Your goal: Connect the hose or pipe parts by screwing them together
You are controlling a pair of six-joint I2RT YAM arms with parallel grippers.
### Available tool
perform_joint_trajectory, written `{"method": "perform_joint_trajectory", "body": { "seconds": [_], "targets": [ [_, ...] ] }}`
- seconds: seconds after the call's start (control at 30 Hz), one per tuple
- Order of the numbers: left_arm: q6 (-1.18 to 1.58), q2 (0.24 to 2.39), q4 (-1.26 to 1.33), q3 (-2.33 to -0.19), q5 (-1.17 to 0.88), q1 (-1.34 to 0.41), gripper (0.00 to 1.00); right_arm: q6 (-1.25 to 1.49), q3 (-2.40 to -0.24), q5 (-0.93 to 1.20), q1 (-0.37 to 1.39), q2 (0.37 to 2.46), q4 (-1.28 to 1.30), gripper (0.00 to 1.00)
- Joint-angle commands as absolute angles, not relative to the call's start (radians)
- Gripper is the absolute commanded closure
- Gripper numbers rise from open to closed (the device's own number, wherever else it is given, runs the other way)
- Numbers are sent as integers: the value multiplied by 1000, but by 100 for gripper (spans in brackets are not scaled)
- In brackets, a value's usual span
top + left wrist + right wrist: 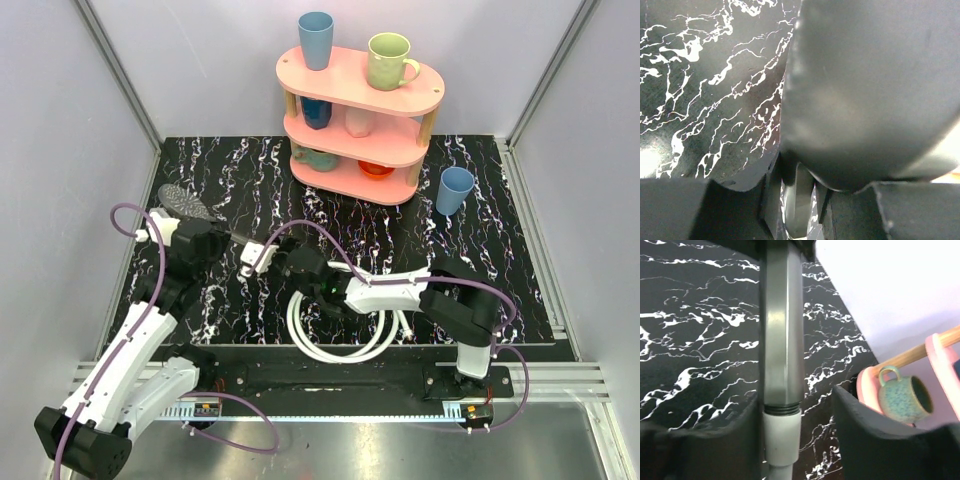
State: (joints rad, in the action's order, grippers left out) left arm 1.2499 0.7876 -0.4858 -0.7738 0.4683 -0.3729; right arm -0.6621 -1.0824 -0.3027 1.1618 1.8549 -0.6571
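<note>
The grey shower head (pixel 185 200) is held off the black marbled table, its dark handle (pixel 237 237) pointing right. My left gripper (pixel 205 240) is shut on that handle (pixel 800 200), with the head's rounded back (pixel 870 90) filling the left wrist view. The white hose (pixel 340 340) lies coiled near the arm bases. Its white end fitting (pixel 781 437) sits on the handle's (pixel 782 325) threaded end, a few threads (pixel 782 410) still showing. My right gripper (pixel 792 410) straddles the fitting, open: the left finger (pixel 700 450) is close against it, the right finger (pixel 880 440) stands apart.
A pink three-tier shelf (pixel 360 110) with cups and mugs stands at the back centre. One speckled mug (pixel 902 397) on it shows in the right wrist view. A blue cup (pixel 455 190) stands right of the shelf. Purple cables (pixel 150 290) loop along both arms.
</note>
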Motion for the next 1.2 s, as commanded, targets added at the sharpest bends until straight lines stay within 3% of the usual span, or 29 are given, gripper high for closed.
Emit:
{"method": "perform_joint_trajectory", "body": {
  "seconds": [0.0, 0.1, 0.13, 0.23, 0.4, 0.67, 0.9, 1.0, 1.1, 1.17],
  "targets": [
    [1319, 770, -480, -836, 465, -376, 100, -700, -1127, -368, 1180, 1878, -762, 48],
    [1348, 753, -466, -816, 440, -376, 100, -698, -1118, -354, 1181, 1870, -793, 68],
    [1347, 744, -441, -801, 428, -376, 100, -698, -1120, -348, 1180, 1864, -790, 82],
    [1306, 703, -344, -729, 403, -376, 100, -674, -1134, -303, 1171, 1839, -727, 100],
    [1083, 608, -51, -568, 297, -376, 100, -521, -1152, -80, 1094, 1747, -579, 100],
    [786, 506, 878, -117, 6, -376, 100, -192, -1354, 861, 823, 1730, -220, 100],
    [733, 624, 1164, -8, -28, -374, 100, -6, -1511, 1355, 726, 1850, -156, 100],
    [729, 687, 1215, -9, -51, -374, 100, 75, -1543, 1372, 713, 1887, -156, 100],
    [768, 701, 1215, -15, -3, -374, 100, 60, -1510, 1237, 690, 1865, -156, 78],
    [785, 674, 1125, -41, 63, -374, 100, 31, -1479, 1180, 684, 1841, -158, 57]
  ]
}}
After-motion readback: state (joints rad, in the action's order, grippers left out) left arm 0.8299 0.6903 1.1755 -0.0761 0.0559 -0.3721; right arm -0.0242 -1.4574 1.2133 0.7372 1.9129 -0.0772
